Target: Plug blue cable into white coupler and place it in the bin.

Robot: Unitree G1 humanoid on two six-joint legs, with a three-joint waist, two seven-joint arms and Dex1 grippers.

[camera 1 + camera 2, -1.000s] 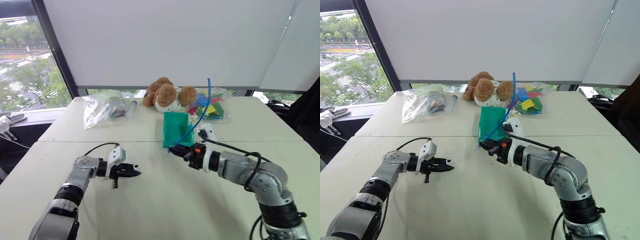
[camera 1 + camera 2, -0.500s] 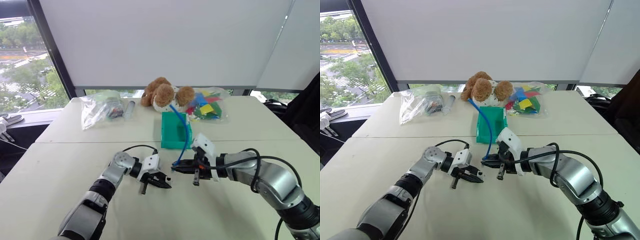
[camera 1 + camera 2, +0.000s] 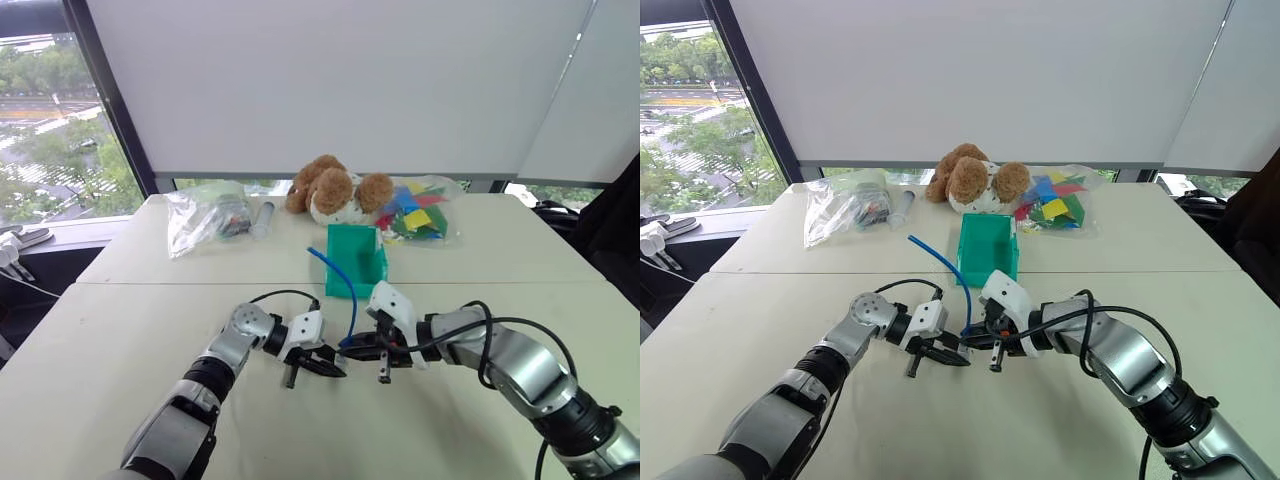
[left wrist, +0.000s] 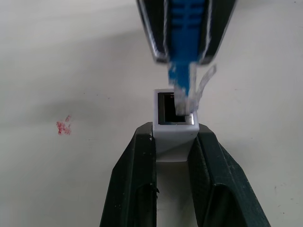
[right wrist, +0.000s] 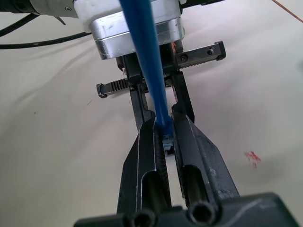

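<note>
The white coupler (image 4: 173, 141) is pinched between the fingers of my left gripper (image 4: 175, 135), its socket facing the other hand. My right gripper (image 5: 163, 137) is shut on the blue cable (image 5: 147, 66) just behind its plug (image 4: 182, 80). The plug's tip sits at the mouth of the coupler's socket. In the head views the two grippers meet tip to tip low over the table's middle, the left gripper (image 3: 328, 367) beside the right gripper (image 3: 350, 346). The cable's free end arcs up and to the left. The teal-green bin (image 3: 352, 270) stands just behind them.
A brown teddy bear (image 3: 335, 190) lies behind the bin. A clear bag of coloured pieces (image 3: 420, 215) is at the back right. Another clear bag (image 3: 205, 215) and a grey tube (image 3: 262, 215) are at the back left. A small red mark (image 4: 64, 126) is on the tabletop.
My left gripper has swung right to the table's middle. The right gripper has come down to meet it. The cable's free end has tipped from upright over to the left.
</note>
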